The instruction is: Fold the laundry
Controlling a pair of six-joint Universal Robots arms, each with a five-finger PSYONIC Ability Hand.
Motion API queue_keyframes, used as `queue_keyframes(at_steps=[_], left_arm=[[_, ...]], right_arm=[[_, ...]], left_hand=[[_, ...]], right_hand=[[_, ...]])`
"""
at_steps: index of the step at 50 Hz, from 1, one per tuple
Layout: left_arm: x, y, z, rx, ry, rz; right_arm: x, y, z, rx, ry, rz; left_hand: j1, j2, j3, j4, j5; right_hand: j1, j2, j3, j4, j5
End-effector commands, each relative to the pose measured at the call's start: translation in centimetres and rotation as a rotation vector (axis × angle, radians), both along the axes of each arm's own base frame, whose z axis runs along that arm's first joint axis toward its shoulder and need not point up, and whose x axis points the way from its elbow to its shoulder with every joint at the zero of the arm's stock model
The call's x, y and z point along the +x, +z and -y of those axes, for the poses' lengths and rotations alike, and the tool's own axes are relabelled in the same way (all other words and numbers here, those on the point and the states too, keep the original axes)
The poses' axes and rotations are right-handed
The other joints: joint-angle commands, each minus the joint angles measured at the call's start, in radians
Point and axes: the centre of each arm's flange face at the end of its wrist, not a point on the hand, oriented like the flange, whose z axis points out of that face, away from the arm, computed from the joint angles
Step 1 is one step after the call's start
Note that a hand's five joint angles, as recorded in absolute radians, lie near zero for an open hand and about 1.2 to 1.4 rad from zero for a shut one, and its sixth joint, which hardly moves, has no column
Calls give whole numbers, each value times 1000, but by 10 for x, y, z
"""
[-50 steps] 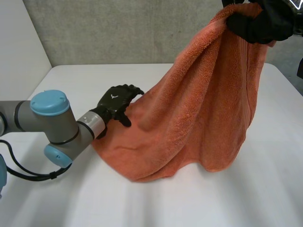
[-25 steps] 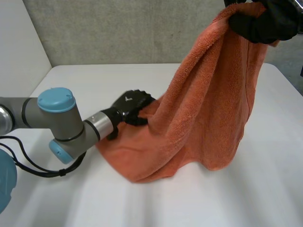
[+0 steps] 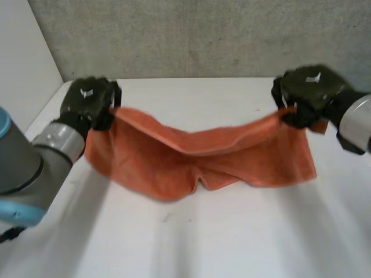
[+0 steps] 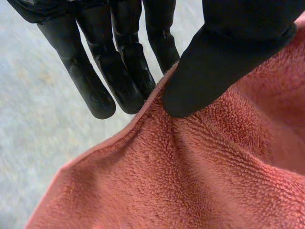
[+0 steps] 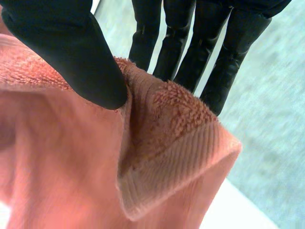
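1. Currently, orange towel (image 3: 203, 162) hangs stretched between both hands over the white counter (image 3: 232, 243). Its top edge sags in the middle; whether the lower edge touches the counter is unclear.
2. Left hand (image 3: 90, 104): pinches one upper corner, thumb pressing the terry against straight fingers behind the edge.
3. Right hand (image 3: 307, 95): pinches the opposite upper corner, thumb on the folded-over hem, fingers behind.

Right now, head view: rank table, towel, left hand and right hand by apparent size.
1. table, largest
2. towel
3. left hand and right hand: these look about alike, each pinching the towel's upper edge, so I won't rank them.
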Motion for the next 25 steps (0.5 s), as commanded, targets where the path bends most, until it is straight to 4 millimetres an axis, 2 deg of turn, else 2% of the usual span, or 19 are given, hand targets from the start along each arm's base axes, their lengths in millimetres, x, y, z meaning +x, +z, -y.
queue_keyframes(at_steps=[1,5,8,9,10,11,12,13,14,15,16,17,18,19,20,21,22,23,25], left_arm=[[7,-50,-32,175,-21,310],[2,-62,-16,170,-24,332],[-7,-49,12,66,-6,305],[-12,-36,28,-3,9,283],[-16,-16,44,-90,34,252],[-16,-16,45,-91,34,252],[-19,9,60,-188,65,216],[-19,9,60,-189,65,216],[-21,37,71,-287,100,176],[-21,68,79,-394,143,128],[-21,68,79,-395,143,127],[-20,98,83,-509,186,70],[-17,125,83,-615,226,16],[-17,126,83,-616,226,15],[-13,150,76,-706,261,-40],[-13,150,76,-707,261,-40],[-9,170,68,-780,284,-84],[-7,180,59,-819,296,-112],[-5,178,51,-812,297,-111]], right_arm=[[5,-59,19,144,-13,-224],[23,-68,39,115,-18,-243],[38,-54,64,-6,-51,-216],[38,-54,64,-7,-52,-216],[44,-38,78,-102,-83,-186],[49,-15,92,-222,-124,-134],[49,-15,92,-223,-124,-134],[52,12,102,-351,-164,-70],[54,43,109,-490,-198,8],[54,43,109,-492,-199,9],[56,74,112,-633,-225,90],[56,102,110,-764,-239,169],[56,102,110,-766,-239,170],[54,128,103,-885,-243,243],[54,128,103,-886,-243,244],[51,149,95,-985,-246,307],[46,165,86,-1057,-251,358],[46,165,86,-1058,-251,359],[44,164,75,-1069,-232,378]], left_hand=[[249,181,181,180,214],[249,181,181,180,214],[249,181,181,180,214],[249,181,181,180,214],[249,181,181,180,214],[249,181,181,180,214],[249,181,181,180,214],[249,181,181,180,214],[249,181,181,180,214],[249,181,181,180,214],[249,181,181,180,214],[249,181,181,180,214],[249,181,181,180,214],[249,181,181,180,214],[249,181,181,180,214],[249,181,181,180,214],[249,181,181,180,214],[249,181,181,180,214],[249,181,181,180,214]], right_hand=[[427,214,213,202,264],[427,214,213,202,264],[427,214,213,202,264],[427,214,213,202,264],[427,214,213,202,264],[427,214,213,202,264],[427,214,213,202,264],[427,214,213,202,264],[427,214,213,202,264],[427,214,213,202,264],[427,214,213,202,264],[427,214,213,202,264],[427,214,213,202,264],[427,214,213,202,264],[427,214,213,202,264],[427,214,213,202,264],[427,214,213,202,264],[427,214,213,202,264],[427,214,213,202,264]])
